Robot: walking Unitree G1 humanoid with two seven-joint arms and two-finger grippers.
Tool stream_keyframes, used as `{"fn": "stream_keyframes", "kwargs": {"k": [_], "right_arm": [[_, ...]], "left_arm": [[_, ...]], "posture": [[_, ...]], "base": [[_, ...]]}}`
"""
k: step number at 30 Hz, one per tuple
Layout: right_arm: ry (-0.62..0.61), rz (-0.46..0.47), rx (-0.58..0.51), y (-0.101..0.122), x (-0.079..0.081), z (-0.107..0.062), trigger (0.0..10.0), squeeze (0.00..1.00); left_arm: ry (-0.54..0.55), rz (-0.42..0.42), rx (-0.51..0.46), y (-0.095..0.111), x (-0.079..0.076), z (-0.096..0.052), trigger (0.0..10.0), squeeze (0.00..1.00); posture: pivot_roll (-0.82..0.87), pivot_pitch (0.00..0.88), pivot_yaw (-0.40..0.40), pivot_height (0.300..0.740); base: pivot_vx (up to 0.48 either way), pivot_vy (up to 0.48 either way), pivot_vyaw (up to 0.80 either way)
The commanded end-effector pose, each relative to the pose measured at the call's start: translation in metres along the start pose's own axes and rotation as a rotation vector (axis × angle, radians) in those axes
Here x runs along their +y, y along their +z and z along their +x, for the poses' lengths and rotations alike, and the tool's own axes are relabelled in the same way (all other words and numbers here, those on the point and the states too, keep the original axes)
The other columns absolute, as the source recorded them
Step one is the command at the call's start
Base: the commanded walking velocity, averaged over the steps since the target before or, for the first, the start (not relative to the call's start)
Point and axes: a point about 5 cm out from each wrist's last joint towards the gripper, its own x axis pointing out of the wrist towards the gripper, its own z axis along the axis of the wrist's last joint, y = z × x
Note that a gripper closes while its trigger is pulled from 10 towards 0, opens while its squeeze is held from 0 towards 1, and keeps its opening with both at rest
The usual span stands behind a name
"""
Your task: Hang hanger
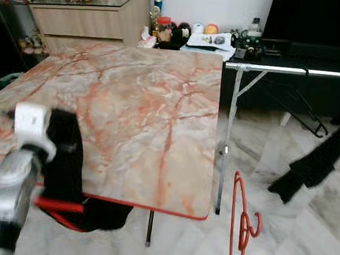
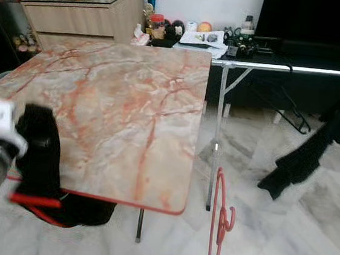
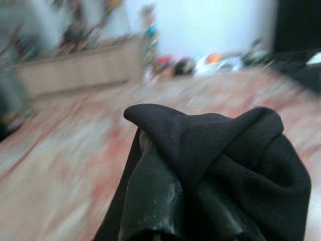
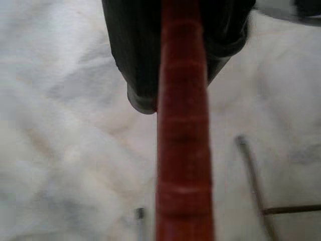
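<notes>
A red hanger (image 1: 242, 223) is being gripped by the right gripper (image 4: 183, 75) above the floor (image 1: 304, 239); black cloth (image 3: 235, 165) is being clenched by the left gripper (image 3: 165, 201) over the table (image 1: 147, 113).

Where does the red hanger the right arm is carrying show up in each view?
Left eye view: red hanger low, right of the marble table.
Right eye view: low, right of centre, beside the table's near right corner.
Left wrist view: black cloth over the fingers.
Right wrist view: red bar down the middle.
Shared landmark: the marble table.
</notes>
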Motion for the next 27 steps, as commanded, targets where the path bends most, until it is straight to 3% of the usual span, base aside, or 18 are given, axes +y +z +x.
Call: {"fn": "stream_keyframes", "kwargs": {"k": [1,7,10,14,19,22,25,27], "right_arm": [[0.022,0.008,-0.003,0.001,0.010,0.001,10.0,0.00],[0.012,0.016,-0.001,0.001,0.010,0.001,10.0,0.00],[0.012,0.014,0.000,0.001,0.009,0.001,10.0,0.00],[0.011,0.014,0.004,0.000,0.009,0.001,10.0,0.00],[0.012,0.010,0.016,-0.005,0.009,-0.001,10.0,0.00],[0.023,-0.004,0.024,-0.007,0.010,-0.002,10.0,0.00],[0.023,-0.006,0.026,-0.008,0.009,-0.002,10.0,0.00],[0.026,-0.016,0.029,-0.010,0.008,-0.003,10.0,0.00]], "left_arm": [[0.001,0.044,-0.099,0.031,0.009,0.014,10.0,0.00],[-0.103,0.060,-0.202,0.077,-0.015,0.058,10.0,0.00],[-0.139,0.079,-0.215,0.087,-0.025,0.071,10.0,0.00],[-0.157,0.044,-0.196,0.085,-0.032,0.075,10.0,0.00],[-0.165,0.058,-0.100,0.045,-0.028,0.056,10.0,0.00],[-0.147,0.053,0.014,0.008,-0.023,0.030,10.0,0.00],[-0.165,0.044,0.056,-0.006,-0.024,0.015,10.0,0.00],[-0.186,0.030,0.120,-0.022,-0.026,-0.008,10.0,0.00]], "posture": [[0.10,0.059,0.093,0.740],[0.10,0.049,0.100,0.740],[0.11,0.043,0.101,0.740],[0.10,0.046,0.104,0.740],[0.10,0.060,0.098,0.740],[0.10,0.070,0.089,0.740],[0.10,0.075,0.085,0.740],[0.10,0.083,0.084,0.740]], "base": [[0.330,0.000,0.00],[0.328,0.000,0.00],[0.311,0.000,0.00],[0.155,0.000,0.00],[0.000,0.000,0.00],[0.000,0.000,0.00],[0.000,0.000,0.00],[0.000,0.000,0.00]]}}
